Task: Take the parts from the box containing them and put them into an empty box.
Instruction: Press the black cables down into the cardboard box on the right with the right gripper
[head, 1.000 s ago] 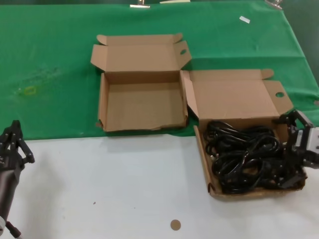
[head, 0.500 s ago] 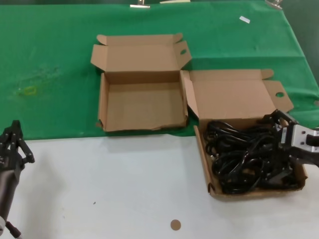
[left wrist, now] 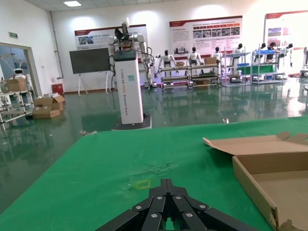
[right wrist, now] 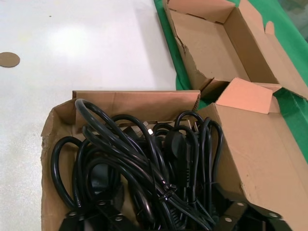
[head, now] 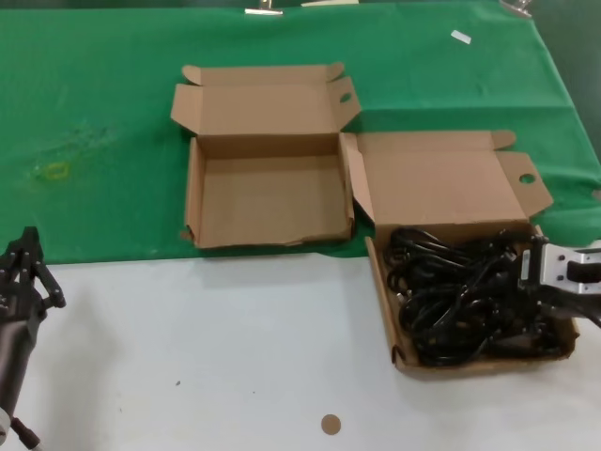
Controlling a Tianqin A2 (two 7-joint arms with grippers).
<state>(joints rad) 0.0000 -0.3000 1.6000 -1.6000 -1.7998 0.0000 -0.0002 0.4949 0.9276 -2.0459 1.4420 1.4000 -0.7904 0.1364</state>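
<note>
A tangle of coiled black power cords [head: 460, 296] [right wrist: 144, 159] fills the box containing them [head: 451, 188], the right-hand mailer with its lid tab up. My right gripper [head: 522, 287] [right wrist: 163, 214] reaches in from that box's right side. It is open, its fingers spread wide and sunk among the cords at the right end of the pile. The empty box [head: 268, 202] [right wrist: 207, 43] lies just to the left and farther back on the green cloth. My left gripper [head: 28, 268] [left wrist: 167, 185] is parked at the near left edge, shut with nothing in it.
A green cloth [head: 94, 113] covers the back half of the table, and bare white tabletop [head: 207, 357] lies in front. A small brown disc [head: 330, 424] [right wrist: 8, 59] rests near the front edge. A white tag [head: 460, 37] lies at the far right back.
My right gripper has swung from standing at the box's right edge to leaning in lower, its fingers pushed left and down into the cords. The left arm has not moved.
</note>
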